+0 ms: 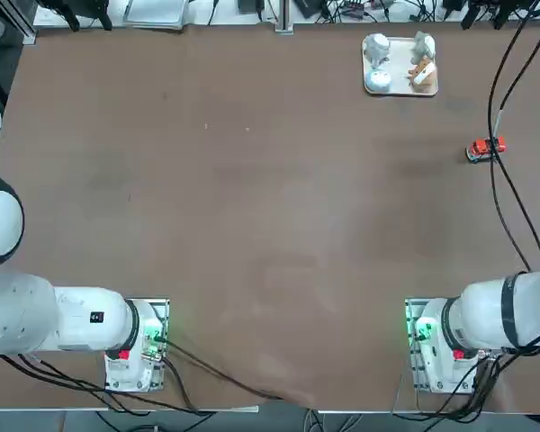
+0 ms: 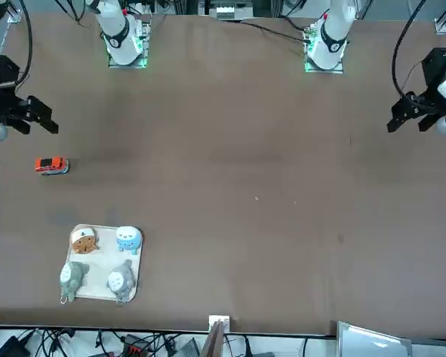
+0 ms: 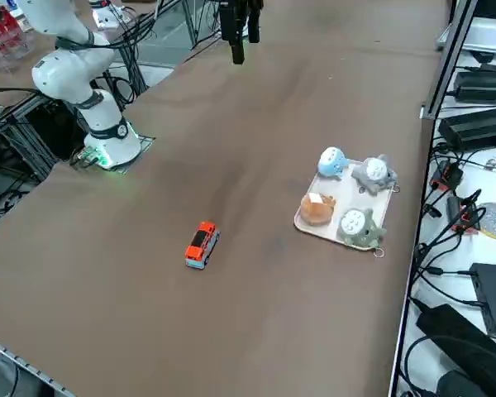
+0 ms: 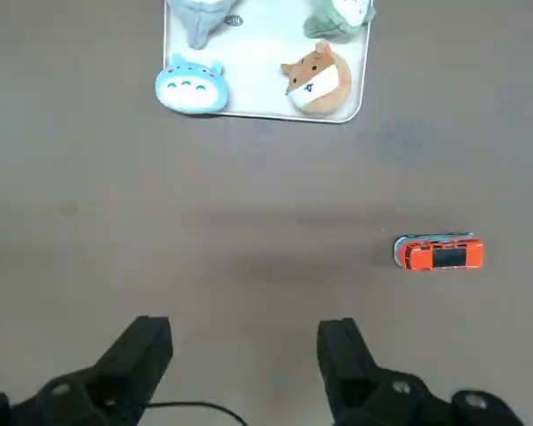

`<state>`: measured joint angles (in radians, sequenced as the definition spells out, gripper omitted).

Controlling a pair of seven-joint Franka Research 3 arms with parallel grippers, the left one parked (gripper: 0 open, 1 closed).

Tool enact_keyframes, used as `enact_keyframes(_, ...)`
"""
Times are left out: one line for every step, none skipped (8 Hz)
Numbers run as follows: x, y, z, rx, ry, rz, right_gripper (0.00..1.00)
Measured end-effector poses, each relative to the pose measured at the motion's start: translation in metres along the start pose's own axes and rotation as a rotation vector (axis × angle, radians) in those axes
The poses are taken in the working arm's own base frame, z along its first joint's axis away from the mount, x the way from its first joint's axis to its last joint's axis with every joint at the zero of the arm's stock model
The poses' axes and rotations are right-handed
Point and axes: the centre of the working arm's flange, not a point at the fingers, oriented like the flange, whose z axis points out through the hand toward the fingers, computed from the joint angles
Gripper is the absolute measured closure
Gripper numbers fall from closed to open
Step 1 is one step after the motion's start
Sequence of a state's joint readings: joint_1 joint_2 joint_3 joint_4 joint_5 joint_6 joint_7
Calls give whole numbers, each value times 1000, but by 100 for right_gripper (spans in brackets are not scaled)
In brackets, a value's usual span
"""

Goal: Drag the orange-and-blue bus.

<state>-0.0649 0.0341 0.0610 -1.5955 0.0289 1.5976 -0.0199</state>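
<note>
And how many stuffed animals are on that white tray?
4: blue and brown at one end, grey beside the blue, green beside the brown.

Free passage between bus (image 4: 449,255) and tray (image 4: 259,80)

orange-and-blue bus (image 3: 202,245) near white tray (image 3: 312,224)

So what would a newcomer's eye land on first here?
Probably the white rectangular tray with four plush animal figures, at the far right of the brown table. Next comes the tiny boxy orange-and-blue toy bus, alone on the table, nearer the robot's bases than the tray. The black two-finger right gripper hangs open, apart from both.
</note>
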Motion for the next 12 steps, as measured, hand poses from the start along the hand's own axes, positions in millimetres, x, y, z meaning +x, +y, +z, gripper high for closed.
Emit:
enact_keyframes(0,0,1,0,-1,0,0)
enact_keyframes(1,0,1,0,-2,-1,0)
enact_keyframes(1,0,2,0,-4,-1,0)
enact_keyframes(0,0,3,1,-17,-1,0)
enact_keyframes(-4,2,5,0,-48,2,0)
enact_keyframes(-9,7,6,-3,-86,10,0)
enact_keyframes(-14,17,8,-20,-130,25,0)
enact_keyframes(-22,28,11,-50,-189,42,0)
enact_keyframes(-31,37,15,-84,-259,58,0)
enact_keyframes(-38,47,17,-106,-315,78,0)
enact_keyframes(-45,64,20,-111,-355,123,0)
enact_keyframes(-50,88,23,-110,-382,203,0)
